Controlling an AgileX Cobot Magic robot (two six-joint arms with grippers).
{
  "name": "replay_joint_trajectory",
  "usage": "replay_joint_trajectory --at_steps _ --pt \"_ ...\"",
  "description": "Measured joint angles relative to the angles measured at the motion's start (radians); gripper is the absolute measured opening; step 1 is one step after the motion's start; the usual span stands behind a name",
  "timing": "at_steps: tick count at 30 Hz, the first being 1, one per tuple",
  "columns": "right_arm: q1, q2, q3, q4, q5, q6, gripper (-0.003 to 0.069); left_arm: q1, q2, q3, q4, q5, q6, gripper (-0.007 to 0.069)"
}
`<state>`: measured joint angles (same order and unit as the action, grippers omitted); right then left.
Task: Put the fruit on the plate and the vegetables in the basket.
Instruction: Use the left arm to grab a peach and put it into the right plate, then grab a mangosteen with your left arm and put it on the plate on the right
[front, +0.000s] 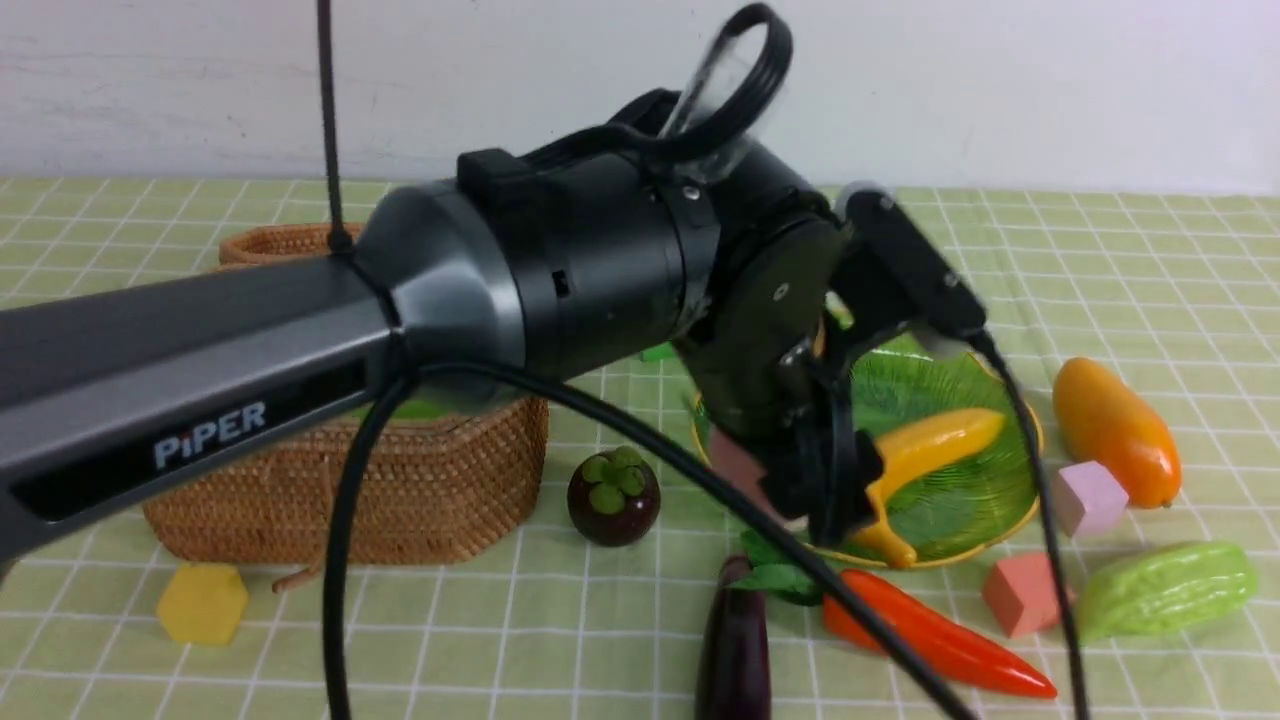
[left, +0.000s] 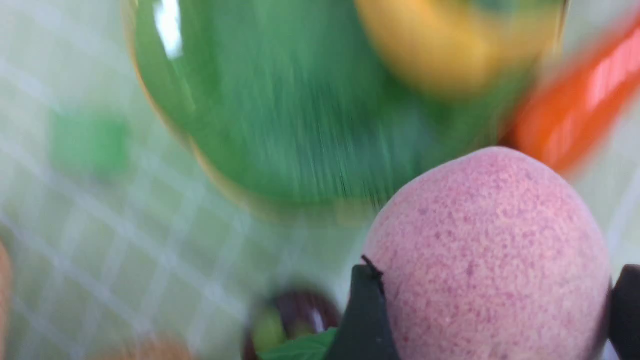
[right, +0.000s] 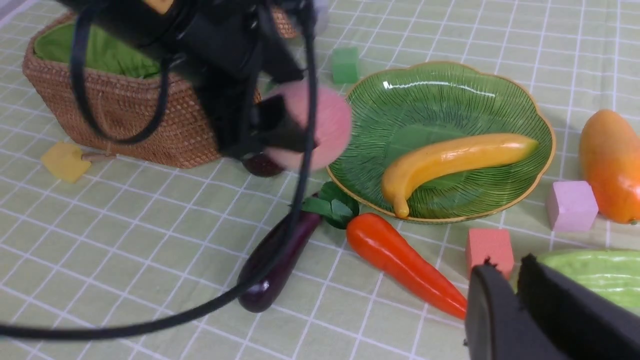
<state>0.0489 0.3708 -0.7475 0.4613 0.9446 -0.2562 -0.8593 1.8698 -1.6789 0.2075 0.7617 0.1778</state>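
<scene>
My left gripper (left: 494, 274) is open wide around the fuzzy pink peach (left: 490, 235), held well above the near-left rim of the green plate (front: 965, 500). A yellow banana (front: 940, 440) lies on that plate. The mango (front: 1115, 430) rests to its right and the mangosteen (front: 613, 495) to its left, beside the wicker basket (front: 400, 480). In front of the plate lie the eggplant (front: 735, 650), carrot (front: 930, 635) and bitter gourd (front: 1165, 588). My right gripper (right: 507, 262) is slightly open and empty, hovering near the bitter gourd (right: 590, 272).
Foam cubes are scattered on the checked cloth: yellow (front: 202, 602) by the basket, lilac (front: 1088, 497) and salmon (front: 1020, 595) right of the plate, green (right: 345, 65) behind it. Black cables (front: 345, 560) hang from the left arm across the front.
</scene>
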Motion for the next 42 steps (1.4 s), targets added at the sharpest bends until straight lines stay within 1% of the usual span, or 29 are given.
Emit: replay_joint_trajectory --at_steps 1,2,4,6,7,8,9,10,12,13,18,19,20,21,23,25,28,29,30,31,32,33,34,35,36,38,42 --pt "0.0 0.0 0.0 0.001 0.0 0.0 0.0086 0.001 0.005 0.0 0.001 -0.011 -0.003 0.0555" --pt "0.0 0.0 0.0 0.007 0.002 0.0 0.0086 0.017 0.05 -0.047 0.002 -0.098 -0.03 0.0552" --pt "0.0 0.0 0.0 0.015 0.008 0.0 0.0086 0.029 0.101 -0.088 0.006 -0.153 -0.057 0.0529" --pt "0.0 0.0 0.0 0.023 0.017 0.0 0.0086 0.055 0.196 -0.163 0.012 -0.223 -0.102 0.0292" --pt "0.0 0.0 0.0 0.026 0.02 0.0 0.0086 0.064 0.235 -0.184 0.014 -0.234 -0.11 0.0195" --pt "0.0 0.0 0.0 0.026 0.023 0.0 0.0086 0.071 0.271 -0.211 0.016 -0.237 -0.117 0.0113" --pt "0.0 0.0 0.0 0.026 0.026 0.0 0.0086 0.078 0.304 -0.241 0.019 -0.237 -0.121 0.0066" --pt "0.0 0.0 0.0 0.026 0.03 0.0 0.0087 0.083 0.332 -0.259 0.022 -0.235 -0.122 0.0057" --pt "0.0 0.0 0.0 0.026 0.041 0.0 0.0087 0.088 0.363 -0.285 0.029 -0.232 -0.127 0.0069" --pt "0.0 0.0 0.0 0.026 0.045 0.0 0.0087 0.092 0.381 -0.299 0.033 -0.229 -0.135 0.0099" --pt "0.0 0.0 0.0 0.026 0.046 0.0 0.0089 0.096 0.385 -0.315 0.035 -0.222 -0.14 0.0323" --pt "0.0 0.0 0.0 0.026 0.046 0.0 0.009 0.096 0.385 -0.316 0.034 -0.222 -0.14 0.0331" --pt "0.0 0.0 0.0 0.026 0.046 0.0 0.0091 0.096 0.375 -0.316 0.031 -0.219 -0.14 0.0384" --pt "0.0 0.0 0.0 0.026 0.046 0.0 0.0091 0.096 0.365 -0.316 0.019 -0.21 -0.14 0.0416" --pt "0.0 0.0 0.0 0.026 0.046 0.0 0.0092 0.093 0.333 -0.316 -0.009 -0.162 -0.141 0.0462" --pt "0.0 0.0 0.0 0.026 0.046 0.0 0.0094 0.091 0.295 -0.316 -0.032 -0.102 -0.146 0.047" --pt "0.0 0.0 0.0 0.026 0.046 0.0 0.0095 0.088 0.235 -0.316 -0.073 -0.002 -0.178 0.0433" --pt "0.0 0.0 0.0 0.027 0.05 0.0 0.0095 0.086 0.185 -0.316 -0.097 0.086 -0.219 0.0364" --pt "0.0 0.0 0.0 0.028 0.052 0.0 0.0095 0.086 0.153 -0.316 -0.104 0.133 -0.237 0.0306" --pt "0.0 0.0 0.0 0.028 0.052 0.0 0.0095 0.086 0.147 -0.316 -0.105 0.157 -0.24 0.0293" --pt "0.0 0.0 0.0 0.037 0.056 0.0 0.0095 0.086 0.098 -0.32 -0.115 0.251 -0.264 0.0175" --pt "0.0 0.0 0.0 0.045 0.056 0.0 0.0095 0.086 0.079 -0.322 -0.116 0.308 -0.27 0.0121" --pt "0.0 0.0 0.0 0.05 0.056 0.0 0.0095 0.086 0.059 -0.325 -0.118 0.364 -0.271 0.0045" --pt "0.0 0.0 0.0 0.051 0.056 0.0 0.0095 0.086 0.059 -0.325 -0.118 0.376 -0.271 0.0045" --pt "0.0 0.0 0.0 0.053 0.056 0.0 0.0095 0.086 0.044 -0.327 -0.119 0.443 -0.271 -0.0014" --pt "0.0 0.0 0.0 0.054 0.056 -0.004 0.0095 0.086 0.04 -0.317 -0.12 0.47 -0.272 -0.0013" --pt "0.0 0.0 0.0 0.056 0.056 -0.02 0.0095 0.086 0.046 -0.26 -0.126 0.476 -0.273 -0.0013"
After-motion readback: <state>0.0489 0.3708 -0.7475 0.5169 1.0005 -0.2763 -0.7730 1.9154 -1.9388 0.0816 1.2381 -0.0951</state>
